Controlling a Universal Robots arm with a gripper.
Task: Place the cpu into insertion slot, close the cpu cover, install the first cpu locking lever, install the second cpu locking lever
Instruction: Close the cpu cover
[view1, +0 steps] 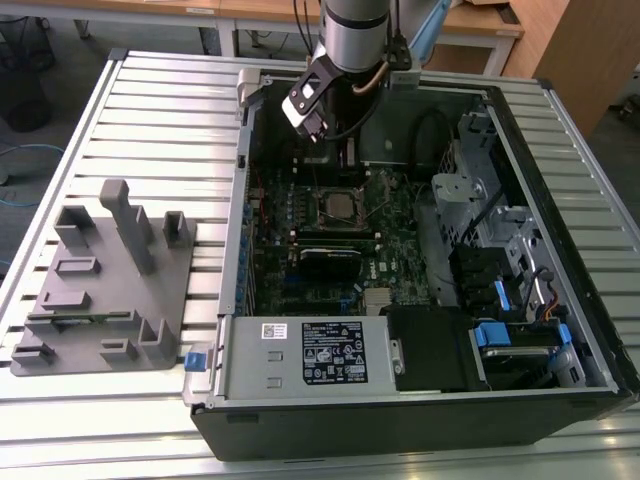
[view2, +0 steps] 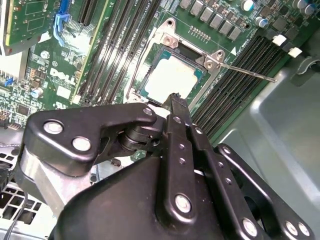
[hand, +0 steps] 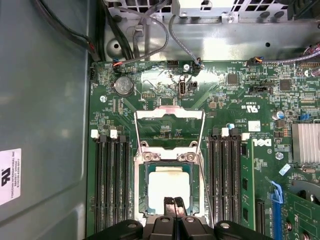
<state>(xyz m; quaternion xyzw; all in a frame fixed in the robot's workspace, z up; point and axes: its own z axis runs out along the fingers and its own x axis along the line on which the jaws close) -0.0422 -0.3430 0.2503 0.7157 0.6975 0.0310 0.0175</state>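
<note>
We see the cpu (hand: 169, 186) seated in the insertion slot (hand: 139, 180) on the green board, with the cpu cover (hand: 169, 114) lying open beside it. The gripper (hand: 173, 204) hangs over one edge of the cpu, jaws pressed together, holding nothing.

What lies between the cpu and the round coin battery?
In the first wrist view, the open cpu cover: its silver frame lies between the cpu and the coin battery, with green board showing through its window.

There was one cpu (hand: 170, 184), one insertion slot (hand: 138, 180), one cpu cover (hand: 169, 114), one end effector (hand: 173, 202) and one computer case (view1: 420, 428).
</note>
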